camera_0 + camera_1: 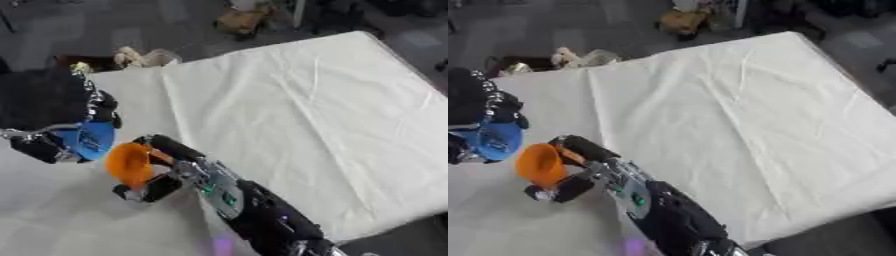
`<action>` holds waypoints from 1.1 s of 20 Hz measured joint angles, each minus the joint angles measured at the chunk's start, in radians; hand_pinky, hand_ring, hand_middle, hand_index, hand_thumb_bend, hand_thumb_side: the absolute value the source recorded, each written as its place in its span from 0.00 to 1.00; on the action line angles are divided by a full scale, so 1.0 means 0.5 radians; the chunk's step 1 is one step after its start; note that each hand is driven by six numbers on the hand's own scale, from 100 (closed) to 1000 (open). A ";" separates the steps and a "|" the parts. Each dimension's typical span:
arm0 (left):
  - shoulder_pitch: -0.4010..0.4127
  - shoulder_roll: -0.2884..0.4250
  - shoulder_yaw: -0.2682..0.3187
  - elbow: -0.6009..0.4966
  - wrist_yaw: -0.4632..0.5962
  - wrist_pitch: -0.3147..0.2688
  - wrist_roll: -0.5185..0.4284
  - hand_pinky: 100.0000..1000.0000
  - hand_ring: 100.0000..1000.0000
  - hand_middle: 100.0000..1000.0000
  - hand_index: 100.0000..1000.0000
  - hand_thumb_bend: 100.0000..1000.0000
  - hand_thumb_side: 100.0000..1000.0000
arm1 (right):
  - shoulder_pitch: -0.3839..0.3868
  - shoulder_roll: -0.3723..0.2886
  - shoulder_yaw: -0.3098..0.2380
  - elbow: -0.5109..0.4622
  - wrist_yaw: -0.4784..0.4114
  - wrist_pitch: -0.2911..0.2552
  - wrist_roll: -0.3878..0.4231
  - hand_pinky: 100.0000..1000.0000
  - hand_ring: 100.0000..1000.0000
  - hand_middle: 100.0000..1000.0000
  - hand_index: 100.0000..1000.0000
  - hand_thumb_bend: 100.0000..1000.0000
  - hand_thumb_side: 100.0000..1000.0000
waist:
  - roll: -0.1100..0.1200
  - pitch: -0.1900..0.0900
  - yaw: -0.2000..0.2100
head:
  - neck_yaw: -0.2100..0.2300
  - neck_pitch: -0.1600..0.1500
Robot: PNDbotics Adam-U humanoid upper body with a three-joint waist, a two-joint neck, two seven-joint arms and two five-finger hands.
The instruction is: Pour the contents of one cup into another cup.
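An orange cup [129, 164] is held in my right hand [162, 172], whose fingers curl round it; the cup is roughly upright with its mouth turned up, near a blue cup [92, 140]. My left hand [52, 145] holds the blue cup at the left edge, fingers wrapped about it. The two cups are close, almost rim to rim, above the white cloth-covered table [306, 110]. Small dark things show inside the blue cup; the orange cup looks empty.
My right forearm [262, 215] runs in from the bottom edge. Beyond the table's far left corner lie a beige object [144, 57] and a brown bag [241, 20] on the dark floor. The cloth's right half is wide and wrinkled.
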 measured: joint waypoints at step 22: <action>-0.008 -0.033 -0.051 0.032 -0.086 -0.048 0.022 0.00 0.00 0.00 0.62 0.40 0.14 | 0.000 0.000 0.011 0.000 0.000 0.011 -0.004 0.84 0.82 0.17 0.32 0.00 0.25 | 0.004 -0.003 -0.003 | -0.001 0.000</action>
